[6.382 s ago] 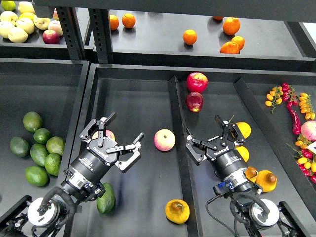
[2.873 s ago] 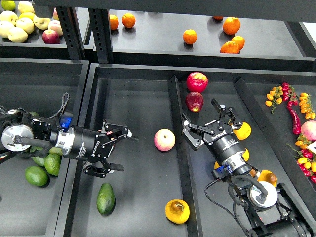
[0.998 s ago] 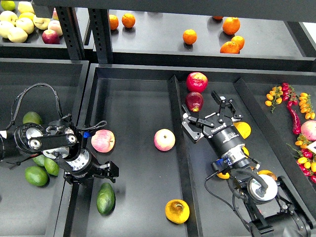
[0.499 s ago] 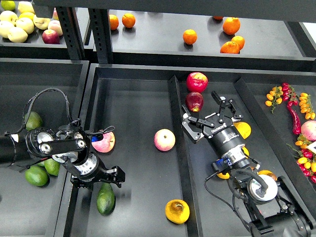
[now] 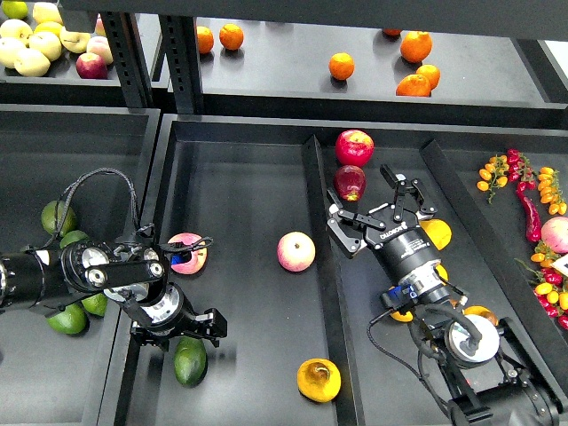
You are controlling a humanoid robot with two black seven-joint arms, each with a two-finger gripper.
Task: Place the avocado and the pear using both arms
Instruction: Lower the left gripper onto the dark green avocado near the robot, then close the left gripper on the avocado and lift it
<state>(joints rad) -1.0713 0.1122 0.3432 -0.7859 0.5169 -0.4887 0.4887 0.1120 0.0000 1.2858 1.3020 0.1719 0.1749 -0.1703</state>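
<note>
The avocado (image 5: 189, 362), dark green and elongated, lies at the front left of the middle tray (image 5: 240, 186). My left gripper (image 5: 177, 331) points down right above the avocado's far end, jaws open, one finger on each side; I cannot tell whether it touches. The pear (image 5: 319, 380), golden with a dark blemish, lies at the tray's front, next to the divider (image 5: 318, 222). My right gripper (image 5: 371, 211) is open and empty, over the right compartment, well behind the pear.
Two pink apples (image 5: 186, 253) (image 5: 295, 251) lie in the middle tray. Two red apples (image 5: 354, 146) lie beyond the right gripper. Green fruits (image 5: 67, 318) fill the left bin. Yellow-orange fruits (image 5: 435, 233) sit beside the right arm. Oranges (image 5: 341, 66) lie on the rear shelf.
</note>
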